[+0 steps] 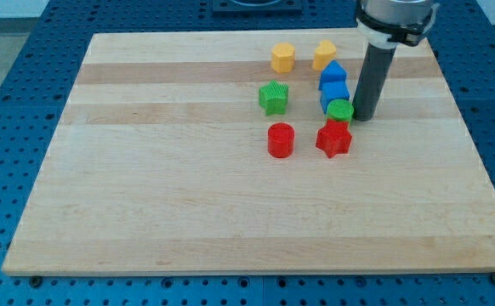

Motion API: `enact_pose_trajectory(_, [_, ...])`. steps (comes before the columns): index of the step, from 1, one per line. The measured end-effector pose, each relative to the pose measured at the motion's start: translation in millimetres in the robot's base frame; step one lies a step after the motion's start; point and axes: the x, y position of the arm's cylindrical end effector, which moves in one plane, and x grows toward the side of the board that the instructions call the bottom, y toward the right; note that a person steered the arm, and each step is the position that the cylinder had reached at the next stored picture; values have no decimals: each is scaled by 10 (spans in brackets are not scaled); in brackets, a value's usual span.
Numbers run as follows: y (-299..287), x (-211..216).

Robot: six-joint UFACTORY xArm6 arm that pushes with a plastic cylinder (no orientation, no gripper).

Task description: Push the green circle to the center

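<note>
Tip (pixel 365 117) sits just right of the green circle (pixel 341 110), nearly touching; the tool grasps nothing. Circle lies right of center, wedged between blue block (pixel 335 93) and red star (pixel 333 138).

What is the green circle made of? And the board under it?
The green circle looks like plastic, probably 3D-printed: bright even colour with fine ridges and a matte look. The board looks like wood: pale planks with grain lines and a smooth finish. My tip sits just to the circle's right in the view.
</note>
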Motion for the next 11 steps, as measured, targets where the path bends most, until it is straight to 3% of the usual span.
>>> enact_pose_trajectory(2, [810,36])
enact_pose_trajectory(4, [1045,120])
enact_pose_trajectory(11, [914,120])
